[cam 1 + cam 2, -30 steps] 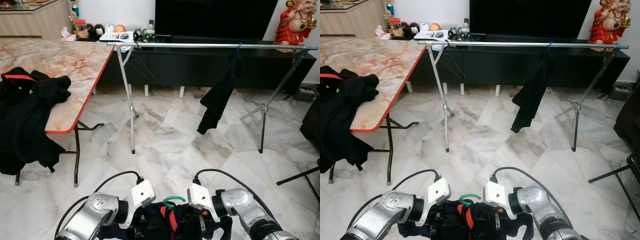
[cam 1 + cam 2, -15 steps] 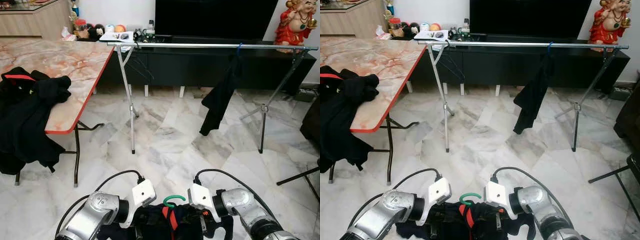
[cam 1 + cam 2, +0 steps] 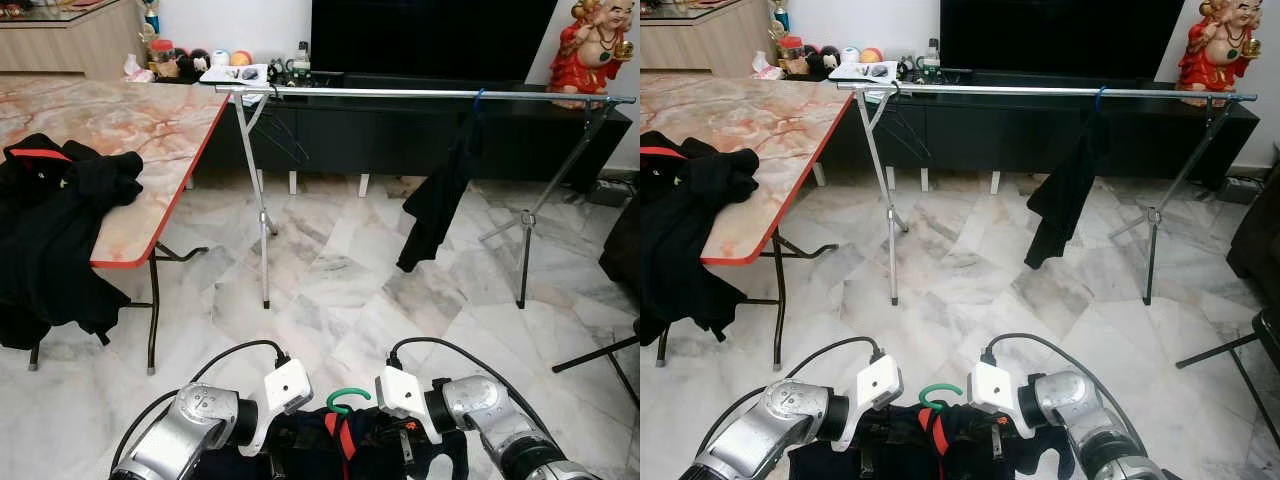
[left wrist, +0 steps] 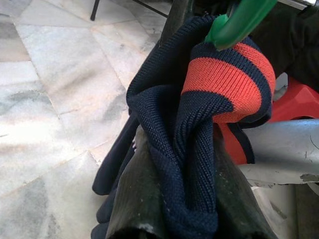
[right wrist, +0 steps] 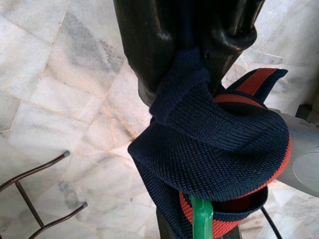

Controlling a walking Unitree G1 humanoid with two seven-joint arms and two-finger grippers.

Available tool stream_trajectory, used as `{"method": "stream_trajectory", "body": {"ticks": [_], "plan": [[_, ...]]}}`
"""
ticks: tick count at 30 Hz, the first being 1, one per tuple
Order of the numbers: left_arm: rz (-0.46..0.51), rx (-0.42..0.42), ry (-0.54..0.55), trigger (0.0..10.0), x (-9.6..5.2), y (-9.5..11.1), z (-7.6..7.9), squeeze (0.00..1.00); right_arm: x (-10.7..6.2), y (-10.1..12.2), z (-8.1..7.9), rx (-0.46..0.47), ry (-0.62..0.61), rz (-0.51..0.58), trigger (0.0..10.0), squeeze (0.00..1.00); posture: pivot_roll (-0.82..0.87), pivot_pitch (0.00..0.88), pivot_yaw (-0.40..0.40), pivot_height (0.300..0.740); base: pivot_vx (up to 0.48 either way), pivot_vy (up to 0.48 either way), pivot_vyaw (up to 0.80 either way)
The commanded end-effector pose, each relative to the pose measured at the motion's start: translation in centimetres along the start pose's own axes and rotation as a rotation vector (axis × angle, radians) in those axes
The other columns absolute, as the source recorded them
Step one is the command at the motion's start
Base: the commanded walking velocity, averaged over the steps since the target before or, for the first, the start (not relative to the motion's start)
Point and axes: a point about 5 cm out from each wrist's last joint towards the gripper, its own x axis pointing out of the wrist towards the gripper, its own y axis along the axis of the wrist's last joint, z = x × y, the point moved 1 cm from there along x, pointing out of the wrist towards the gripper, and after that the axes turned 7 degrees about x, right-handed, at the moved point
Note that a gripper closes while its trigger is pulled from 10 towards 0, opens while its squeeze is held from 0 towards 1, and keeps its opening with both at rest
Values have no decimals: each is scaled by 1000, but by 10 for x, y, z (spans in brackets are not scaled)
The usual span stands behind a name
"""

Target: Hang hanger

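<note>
Hanger (image 3: 344, 401) with the green hook is sitting low between my two claws, wearing a navy sweater (image 4: 179, 149) with an orange band; I am judging the hanging not yet begun, since the rail (image 3: 420, 93) is standing well ahead across the floor; left claw (image 4: 174, 199) is pinching the knit on one side; right claw (image 5: 192, 59) is gripping it on the other.

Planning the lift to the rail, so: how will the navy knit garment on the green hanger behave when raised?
The navy knit garment is probably floppy: it folds and bunches between the left gripper and the right gripper. Its loose lower part will likely dangle and swing. The green hanger looks rigid, so its hook should hold shape.
</note>
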Motion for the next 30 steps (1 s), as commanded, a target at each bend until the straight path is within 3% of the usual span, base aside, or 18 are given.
{"method": "stream_trajectory", "body": {"ticks": [1, 7, 8, 9, 10, 23, 30], "plan": [[2, -3, -11, 0, 3, 0, 1, 0, 1, 14, 6, -42, -15, 28, 0, 0, 141, 27, -56, 740, 0, 0, 0], [4, -6, -12, 0, 3, 0, 2, 0, 0, 13, 7, -41, -23, 19, 431, 0, 140, 35, -59, 740, 0, 0, 0], [5, -7, -12, 0, 3, 0, 2, 0, 0, 13, 7, -46, -32, 16, 4275, 0, 140, 35, -59, 740, 0, 0, 0], [5, -7, -13, 0, 3, 0, 2, 0, 0, 13, 8, -42, -34, 15, 8196, 639, 140, 35, -59, 740, 0, 0, 0], [5, -7, -13, 0, 3, 0, 2, 0, -1, 13, 8, -38, -32, 14, 10000, 1000, 139, 37, -58, 740, 0, 0, 0], [-14, -5, -9, 0, 1, -3, 1, 0, -4, 15, 8, -30, -1, 2, 10000, 1000, 138, 38, -58, 740, 0, 0, 0], [-82, 1, 41, 0, -4, -17, -5, 0, -14, 5, 5, -24, 68, -103, 10000, 1000, 136, 40, -57, 740, 0, 0, 0]]}}
